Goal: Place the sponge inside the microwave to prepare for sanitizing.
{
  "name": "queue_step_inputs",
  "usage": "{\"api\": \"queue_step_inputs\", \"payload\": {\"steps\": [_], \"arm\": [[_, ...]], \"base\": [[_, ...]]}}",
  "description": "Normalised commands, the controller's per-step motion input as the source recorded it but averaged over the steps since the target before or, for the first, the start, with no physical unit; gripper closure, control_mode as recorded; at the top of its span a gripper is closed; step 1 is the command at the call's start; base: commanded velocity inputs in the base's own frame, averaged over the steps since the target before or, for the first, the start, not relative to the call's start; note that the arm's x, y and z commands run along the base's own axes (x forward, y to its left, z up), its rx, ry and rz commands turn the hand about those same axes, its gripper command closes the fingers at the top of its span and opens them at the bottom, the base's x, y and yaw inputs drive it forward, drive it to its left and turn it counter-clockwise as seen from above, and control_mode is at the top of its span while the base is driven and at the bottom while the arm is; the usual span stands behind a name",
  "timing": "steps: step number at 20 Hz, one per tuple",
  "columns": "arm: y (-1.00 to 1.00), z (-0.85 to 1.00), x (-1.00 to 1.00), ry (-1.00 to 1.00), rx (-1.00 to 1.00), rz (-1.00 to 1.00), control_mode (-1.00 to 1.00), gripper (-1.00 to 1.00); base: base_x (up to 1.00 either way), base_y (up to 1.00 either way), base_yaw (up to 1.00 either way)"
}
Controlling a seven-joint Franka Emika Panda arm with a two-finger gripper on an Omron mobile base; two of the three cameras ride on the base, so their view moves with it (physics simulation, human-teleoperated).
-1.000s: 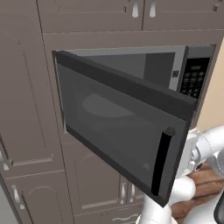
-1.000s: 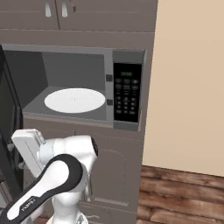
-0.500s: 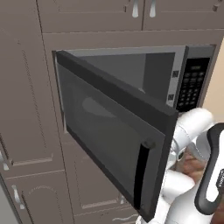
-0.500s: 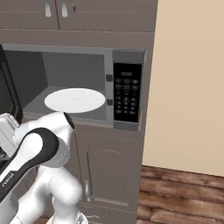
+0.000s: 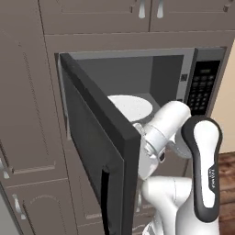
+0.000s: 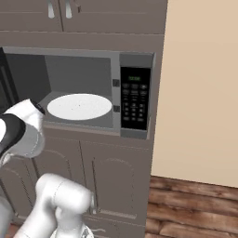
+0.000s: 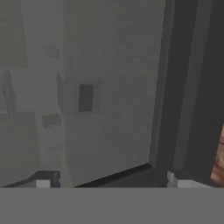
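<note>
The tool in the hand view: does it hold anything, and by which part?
Nothing is held. The tool is open, its tips apart and empty in front of the dark glass microwave door.

the microwave (image 5: 137, 78) has a matt dark grey shell that looks like painted metal; its door (image 5: 98, 151) carries a smooth, faintly glossy dark glass pane. the turntable plate (image 6: 80, 106) is white, smooth and finely speckled. the button panel (image 6: 135, 98) is flat glossy black. the cabinets (image 5: 27, 114) are matt grey-brown with panelled fronts, their handles (image 5: 142, 8) satin metal. the floor (image 6: 195, 204) is brown wood planks. the wall (image 6: 202, 88) is plain matt beige.
</note>
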Motion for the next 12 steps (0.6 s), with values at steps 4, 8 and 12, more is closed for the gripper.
{"api": "queue_step_inputs", "payload": {"steps": [4, 8, 12], "arm": [[0.69, -0.35, -0.27, -0.01, 0.07, -0.12, -1.00, -1.00], [0.41, -0.40, -0.05, 0.00, 0.16, -0.23, -1.00, -1.00], [0.37, -0.31, 0.00, -0.04, 0.18, -0.26, -1.00, -1.00]], "base": [[0.00, 0.00, 0.00], [0.00, 0.00, 0.00], [0.00, 0.00, 0.00]]}}
